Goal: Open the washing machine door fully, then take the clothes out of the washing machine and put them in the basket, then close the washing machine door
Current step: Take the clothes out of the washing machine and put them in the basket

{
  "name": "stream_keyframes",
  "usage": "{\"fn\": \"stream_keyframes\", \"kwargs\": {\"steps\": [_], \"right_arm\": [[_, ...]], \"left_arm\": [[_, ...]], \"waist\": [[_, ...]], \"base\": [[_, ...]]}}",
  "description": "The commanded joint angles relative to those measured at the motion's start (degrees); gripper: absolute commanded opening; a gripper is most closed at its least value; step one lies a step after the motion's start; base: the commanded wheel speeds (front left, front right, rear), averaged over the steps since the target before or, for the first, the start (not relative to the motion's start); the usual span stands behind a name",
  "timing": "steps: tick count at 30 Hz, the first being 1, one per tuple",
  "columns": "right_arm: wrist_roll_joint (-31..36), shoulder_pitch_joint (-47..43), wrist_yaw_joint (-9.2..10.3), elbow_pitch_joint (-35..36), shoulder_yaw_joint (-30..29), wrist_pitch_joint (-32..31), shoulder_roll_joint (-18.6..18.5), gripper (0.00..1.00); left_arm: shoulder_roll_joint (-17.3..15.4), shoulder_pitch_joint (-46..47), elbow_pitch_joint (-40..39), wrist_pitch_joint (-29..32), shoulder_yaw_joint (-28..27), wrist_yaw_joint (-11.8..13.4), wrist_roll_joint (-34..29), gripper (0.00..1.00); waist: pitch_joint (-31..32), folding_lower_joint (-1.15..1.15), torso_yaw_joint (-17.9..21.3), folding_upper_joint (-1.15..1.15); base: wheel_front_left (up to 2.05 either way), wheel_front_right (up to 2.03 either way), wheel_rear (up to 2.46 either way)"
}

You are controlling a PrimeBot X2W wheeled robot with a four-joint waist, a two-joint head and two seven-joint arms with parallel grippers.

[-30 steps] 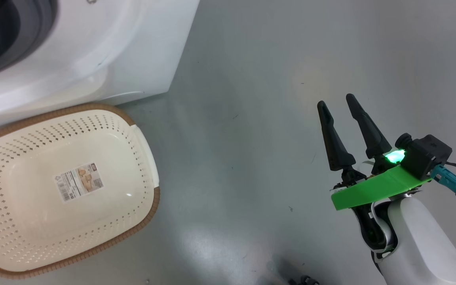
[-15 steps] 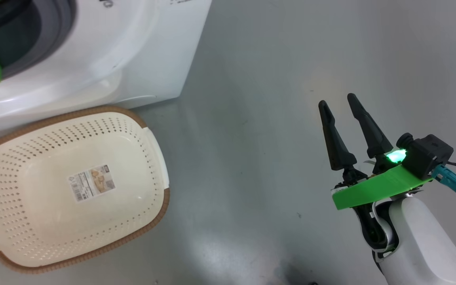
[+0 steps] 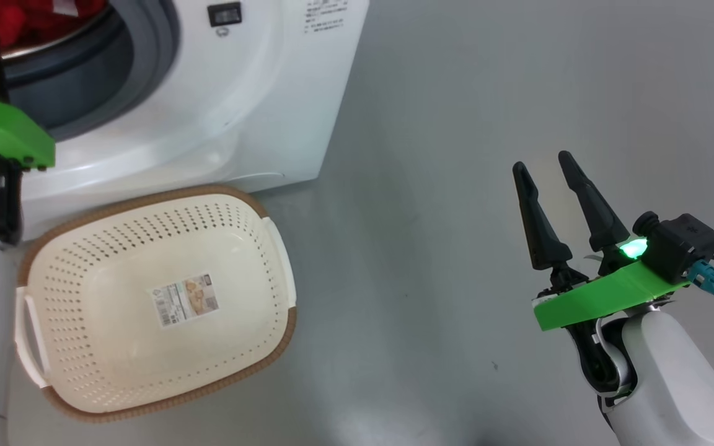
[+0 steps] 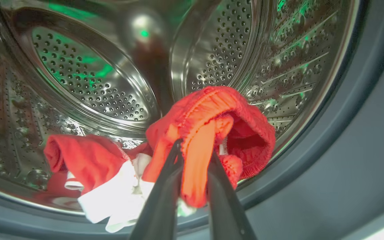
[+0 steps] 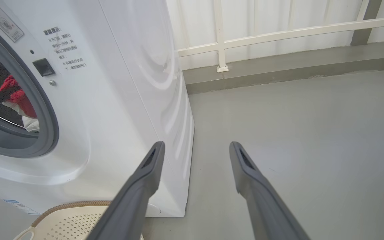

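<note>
The basket (image 3: 242, 248) sits on the floor (image 3: 425, 186) just before the washing machine (image 3: 239, 93), below its opening. The clothes (image 4: 208, 110) lie in the drum (image 4: 88, 76), low and near the front ring. One fold is raised above the rest, between the fingers of the left gripper (image 4: 196, 148), whose arm reaches in from the basket's left side. The right gripper (image 3: 540, 160) hangs over the floor, well to the right of basket and machine. A wall (image 5: 278, 20) stands behind the machine
</note>
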State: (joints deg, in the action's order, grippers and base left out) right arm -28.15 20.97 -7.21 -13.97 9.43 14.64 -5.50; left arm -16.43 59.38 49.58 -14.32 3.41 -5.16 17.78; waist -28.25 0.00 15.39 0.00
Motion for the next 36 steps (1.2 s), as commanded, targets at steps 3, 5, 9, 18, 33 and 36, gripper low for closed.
{"fn": "stream_keyframes", "kwargs": {"steps": [3, 5, 9, 18, 33, 36], "right_arm": [[0.3, -2.1, -0.28, 1.0, 0.5, 0.4, -0.9, 1.00], [0.3, -2.6, -0.28, 0.9, 0.5, 0.4, -1.1, 1.00], [0.4, -3.6, -0.28, 0.7, 0.5, 0.4, -1.4, 1.00], [0.4, -5.2, -0.28, 0.6, 0.0, 0.4, -2.1, 1.00], [0.7, -6.3, -0.28, 1.2, -1.2, 0.4, -2.6, 1.00], [0.7, -6.2, -0.28, 1.3, -1.2, 0.4, -2.6, 1.00]], "left_arm": [[-1.6, -3.1, -4.6, -0.7, -3.0, -0.2, -0.6, 0.00], [-1.0, -5.1, -7.0, -0.7, -4.3, -0.3, -1.0, 0.00], [0.1, -9.3, -12.0, -0.7, -6.9, -0.5, -2.1, 0.00], [4.2, -17.9, -24.3, -0.7, -12.0, -1.3, -4.5, 0.00], [8.7, -25.9, -43.2, -0.7, -16.3, -2.1, -6.8, 0.00], [9.1, -26.6, -44.9, -0.7, -16.2, -2.2, -7.0, 0.00]], "waist": [[2.1, 0.00, -1.5, 0.00], [2.9, 0.00, -1.8, 0.00], [4.5, 0.00, -2.3, 0.00], [7.1, 0.00, -3.6, 0.00], [8.3, 0.00, -5.2, 0.00], [8.1, 0.00, -5.4, 0.00]], "base": [[0.00, 0.00, 0.00], [0.00, 0.00, 0.00], [0.00, 0.00, 0.00], [0.00, 0.00, 0.00], [0.00, 0.00, 0.00], [0.00, 0.00, 0.00]]}}
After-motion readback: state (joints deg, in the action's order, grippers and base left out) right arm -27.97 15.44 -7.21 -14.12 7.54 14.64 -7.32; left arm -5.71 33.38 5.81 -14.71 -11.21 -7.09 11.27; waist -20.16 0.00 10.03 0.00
